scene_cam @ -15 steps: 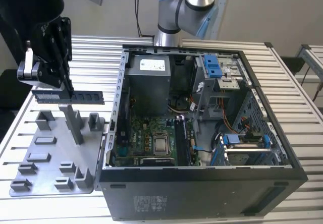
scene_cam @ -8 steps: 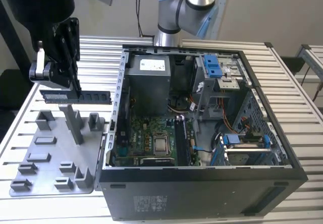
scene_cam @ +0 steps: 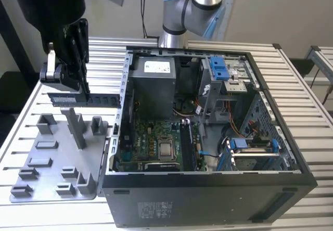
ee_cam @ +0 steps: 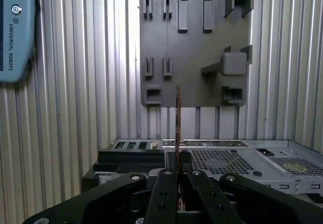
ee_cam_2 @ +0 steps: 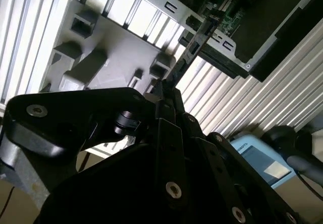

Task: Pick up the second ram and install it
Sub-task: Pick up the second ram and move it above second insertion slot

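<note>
Black linkages of the gripper [ee_cam: 177,167] loom closest in both wrist views, jaws pressed together on the second ram [ee_cam: 177,118], which runs away from the lens edge-on as a thin dark line. In the exterior view the gripper [scene_cam: 78,88] pinches the stick [scene_cam: 99,100] near its middle and holds it level in the air, flat faces upright. It hangs above the grey holder [scene_cam: 57,158], with one end near the side wall of the open PC case [scene_cam: 208,200].

By its look the stick is light and stiff but delicate: chips and a contact edge are best left untouched. The grip across the two flat faces near the middle seems sound, since a hold nearer one end would let the stick tip.

Beneath it, the holder's upright pegs stand on the slatted metal table [scene_cam: 304,93]. On the exterior view's right the case lies open, showing the motherboard [scene_cam: 156,137] and a grey power supply [scene_cam: 156,85]. Behind the case rises the arm's base [scene_cam: 182,7], silver and pale blue.
</note>
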Tool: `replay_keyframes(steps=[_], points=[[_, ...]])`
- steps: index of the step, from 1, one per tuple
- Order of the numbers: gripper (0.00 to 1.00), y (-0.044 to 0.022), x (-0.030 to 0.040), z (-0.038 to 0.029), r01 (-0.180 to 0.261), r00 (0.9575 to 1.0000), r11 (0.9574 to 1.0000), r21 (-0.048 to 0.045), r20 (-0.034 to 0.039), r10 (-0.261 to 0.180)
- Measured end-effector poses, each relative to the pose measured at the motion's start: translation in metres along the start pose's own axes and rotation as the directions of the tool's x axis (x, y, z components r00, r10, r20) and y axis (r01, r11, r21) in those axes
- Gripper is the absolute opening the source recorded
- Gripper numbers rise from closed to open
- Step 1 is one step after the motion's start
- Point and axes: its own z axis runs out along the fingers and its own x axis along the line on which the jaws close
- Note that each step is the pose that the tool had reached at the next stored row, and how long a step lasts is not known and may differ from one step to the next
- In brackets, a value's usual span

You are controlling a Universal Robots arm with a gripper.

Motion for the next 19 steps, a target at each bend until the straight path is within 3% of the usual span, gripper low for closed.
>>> replay_keyframes(steps=[19], points=[[0.14, -0.0252, -0.0003, 0.0, 0.0, 1.0, 1.0, -0.0001, 0.0, 0.0]])
